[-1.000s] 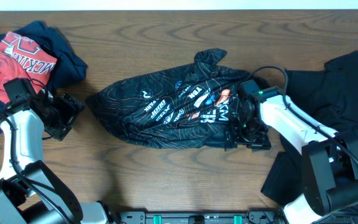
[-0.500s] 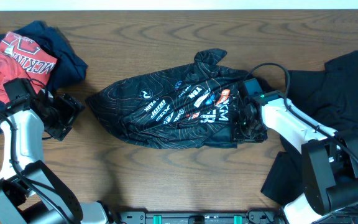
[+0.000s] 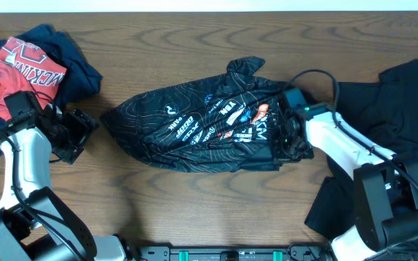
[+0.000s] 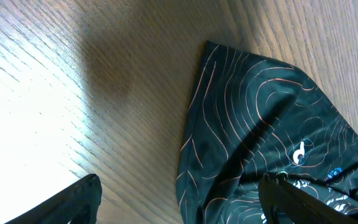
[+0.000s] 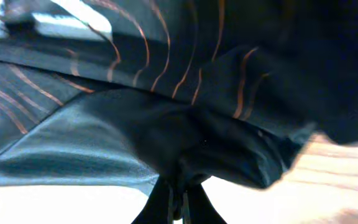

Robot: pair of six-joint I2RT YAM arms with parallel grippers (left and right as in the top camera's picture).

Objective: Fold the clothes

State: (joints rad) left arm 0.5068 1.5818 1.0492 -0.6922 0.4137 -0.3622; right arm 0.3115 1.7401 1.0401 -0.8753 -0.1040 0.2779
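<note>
Right wrist: bunched jersey [image 5: 135, 124] half-hides the right pincer [image 5: 178, 190], clamped on it.

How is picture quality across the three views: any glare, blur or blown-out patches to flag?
Overhead: even light and sharp, with only soft shadows around the cycling jersey. Left wrist: glare washes out the wooden table at left, with a dark shadow patch higher up; the jersey's contour lines are crisp. Right wrist: too close, so the jersey fabric is soft and smeared, and the table is blown out white along the bottom.
</note>
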